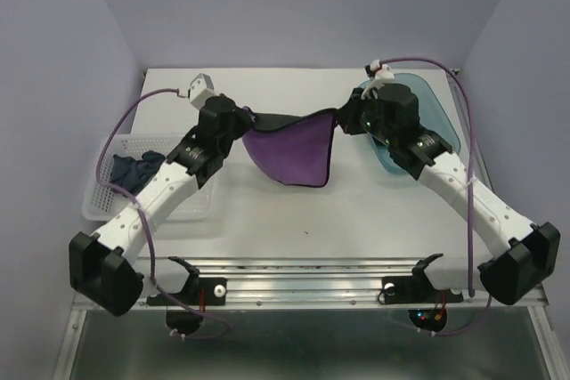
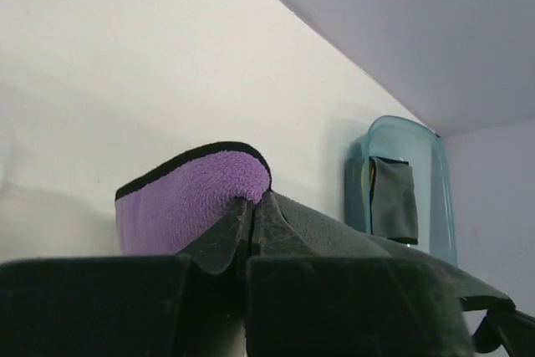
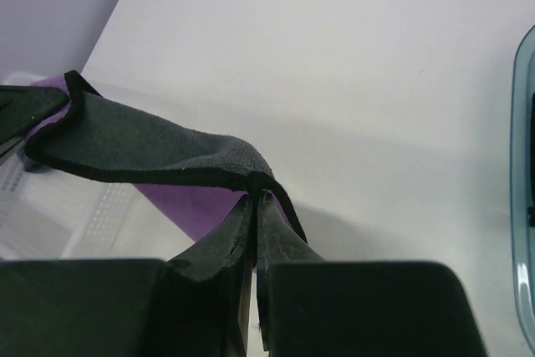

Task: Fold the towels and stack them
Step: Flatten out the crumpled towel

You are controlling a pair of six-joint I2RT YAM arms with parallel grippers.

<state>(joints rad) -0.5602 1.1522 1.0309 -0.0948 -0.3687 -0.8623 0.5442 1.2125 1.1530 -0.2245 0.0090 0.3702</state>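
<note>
We see the purple towel (image 1: 294,150), black-edged with a dark grey reverse, sagging in the upper middle of the top view over the desk (image 1: 312,220). Our left tool (image 2: 251,206) and right tool (image 3: 257,200) each pinch a top corner.

Overhead view: light is even and diffuse, from above as far as I can tell. The white table (image 1: 356,220) reads bright without clipping. Shadows are soft and faint: one just under the purple towel (image 1: 294,153), others beside both arms. I see no hard glare, only a mild sheen on the teal tray (image 1: 443,122). Focus holds across the frame; the near strip below the table edge is dark.

Wrist views: the left gripper (image 2: 251,211) and right gripper (image 3: 256,202) sit close to the lens, black, underexposed, slightly soft. The table behind them is bright. The right wrist view shows a broad soft shadow under the towel.
</note>
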